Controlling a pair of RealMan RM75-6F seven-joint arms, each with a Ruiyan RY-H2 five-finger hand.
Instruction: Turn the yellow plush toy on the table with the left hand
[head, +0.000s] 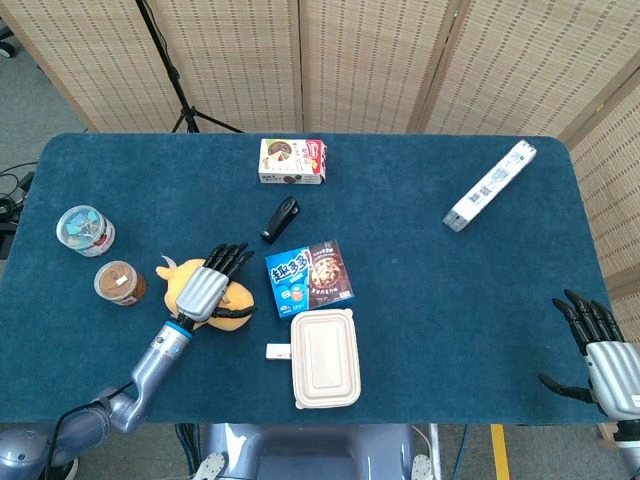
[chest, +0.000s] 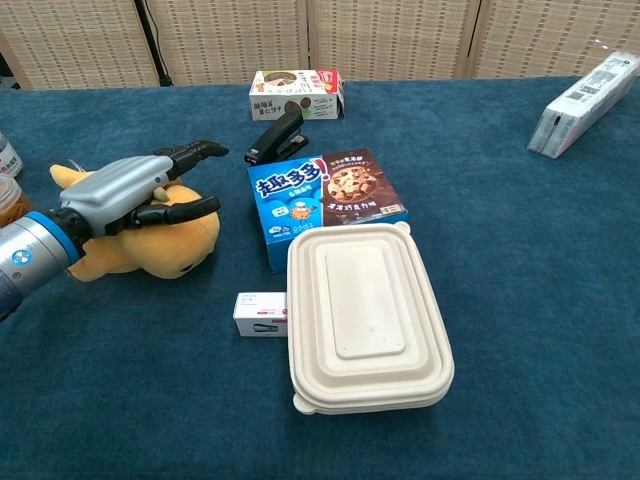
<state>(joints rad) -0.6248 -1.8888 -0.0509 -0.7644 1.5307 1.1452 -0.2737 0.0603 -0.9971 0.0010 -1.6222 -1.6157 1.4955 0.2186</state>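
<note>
Our left hand (chest: 130, 190) is draped over the yellow plush toy (chest: 150, 245) with fingers spread and thumb along its side, more resting on it than gripping, as far as we can tell. The toy sits at the table's left, just beside the blue snack box (chest: 322, 205). If we twist now, we'd guess the hand just slides off the fur, or shoves the toy into the box.

The robot's left hand (head: 203, 292) reaches in from the near left, forearm angled up from the surface edge, fingers (chest: 190, 152) spread forward. The right hand (head: 607, 358) waits at the near right corner, fingers apart, empty.
</note>
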